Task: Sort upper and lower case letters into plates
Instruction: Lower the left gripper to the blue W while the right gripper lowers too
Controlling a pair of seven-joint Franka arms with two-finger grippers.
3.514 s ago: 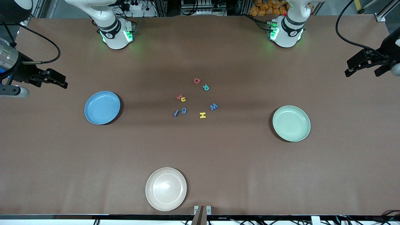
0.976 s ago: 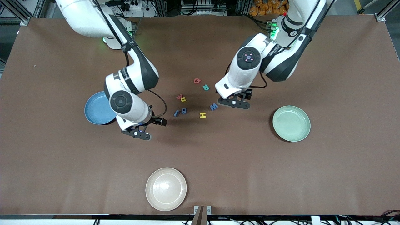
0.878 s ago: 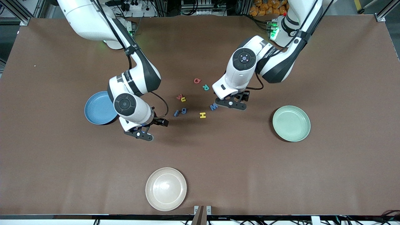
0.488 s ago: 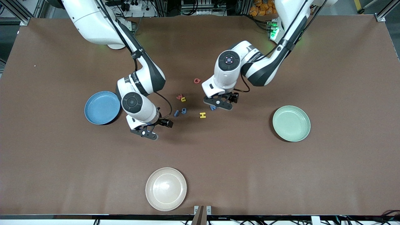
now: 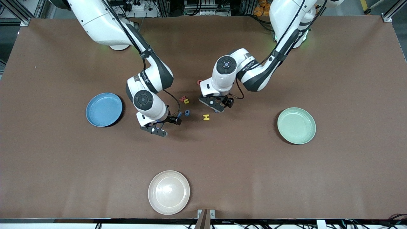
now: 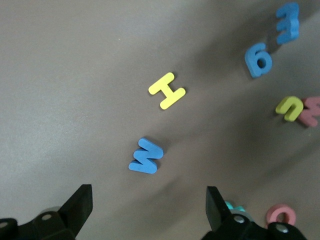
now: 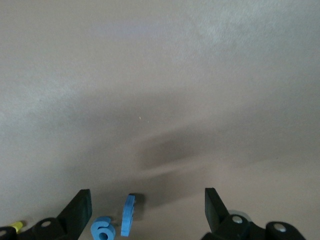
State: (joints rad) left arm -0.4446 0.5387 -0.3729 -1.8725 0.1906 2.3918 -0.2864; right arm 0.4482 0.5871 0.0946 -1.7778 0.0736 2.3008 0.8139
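Observation:
The letters lie in a loose cluster mid-table. My left gripper [image 5: 212,104] hangs open near the blue W [image 6: 145,156], which lies ahead of its open jaws [image 6: 147,210]. Around it are the yellow H [image 6: 167,90], blue g [image 6: 259,60], yellow u [image 6: 289,108], red w [image 6: 311,111], red Q [image 6: 280,215] and an edge of the teal R [image 6: 232,206]. My right gripper [image 5: 155,130] is open and low beside the g [image 7: 102,230] and the dark blue letter [image 7: 128,215], which stands on edge between its fingers' line. The sky blue plate [image 5: 104,109] and the mint green plate [image 5: 296,125] hold nothing.
A cream-white plate [image 5: 169,192] sits near the table's front edge, nearer the front camera than the letters. The sky blue plate lies toward the right arm's end, the mint green one toward the left arm's end. Bare brown table surrounds the cluster.
Both arms have swung in from the table's ends to the letter cluster. The left gripper moved toward the W and now partly hides the R. The right gripper closed in on the dark blue letter.

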